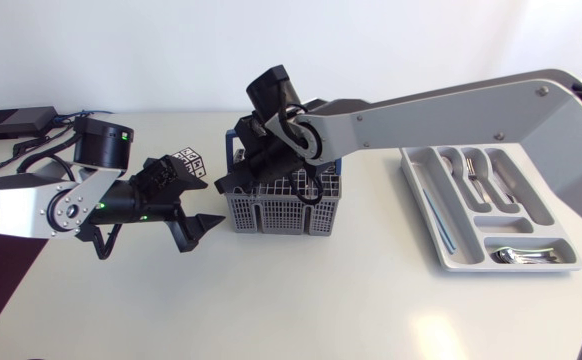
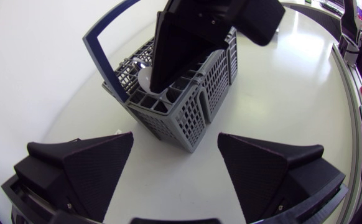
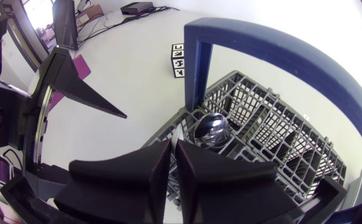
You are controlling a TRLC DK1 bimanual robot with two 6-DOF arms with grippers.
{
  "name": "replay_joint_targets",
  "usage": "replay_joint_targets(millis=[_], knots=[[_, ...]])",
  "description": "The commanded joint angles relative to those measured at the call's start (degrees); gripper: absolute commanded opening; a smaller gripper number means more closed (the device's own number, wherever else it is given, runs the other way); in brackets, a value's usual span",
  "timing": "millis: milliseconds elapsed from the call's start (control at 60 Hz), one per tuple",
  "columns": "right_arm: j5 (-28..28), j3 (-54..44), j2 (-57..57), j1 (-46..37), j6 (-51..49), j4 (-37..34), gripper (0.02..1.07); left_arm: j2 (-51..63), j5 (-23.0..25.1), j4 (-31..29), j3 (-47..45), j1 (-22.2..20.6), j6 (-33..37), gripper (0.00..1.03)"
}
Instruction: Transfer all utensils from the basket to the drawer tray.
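Well, several utensils (image 1: 476,175) are sitting in the grey drawer tray (image 1: 511,267) at the worktop's right edge; my closed right gripper (image 3: 173,147), holding a utensil, is hovering over a shiny metal spoon (image 3: 209,130) inside the grey basket (image 1: 271,215)

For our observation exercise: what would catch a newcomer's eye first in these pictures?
The right arm's black gripper is down in the grey plastic cutlery basket mid-table, a shiny metal spoon just ahead of it. The left gripper hangs open beside the basket; a grey drawer tray lies at the table's right.
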Motion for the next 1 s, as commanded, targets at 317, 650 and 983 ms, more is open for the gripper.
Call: replay_joint_targets(millis=[317, 650, 983], knots=[[0.8, -6.3, -2.8, 1.1, -0.5, 4.3, 0.08, -0.2, 0.4, 0.5, -1.9, -0.8, -0.2, 0.94], [-1.4, -7.3, -9.2, 1.5, -1.7, 2.9, 0.08, -1.2, 0.4, 0.5, -2.3, -1.6, -0.6, 0.94], [-8.8, -6.5, -19.6, -1.2, -2.5, -2.1, 0.08, -4.0, 0.4, 0.4, -2.6, -1.7, -2.4, 0.94]])
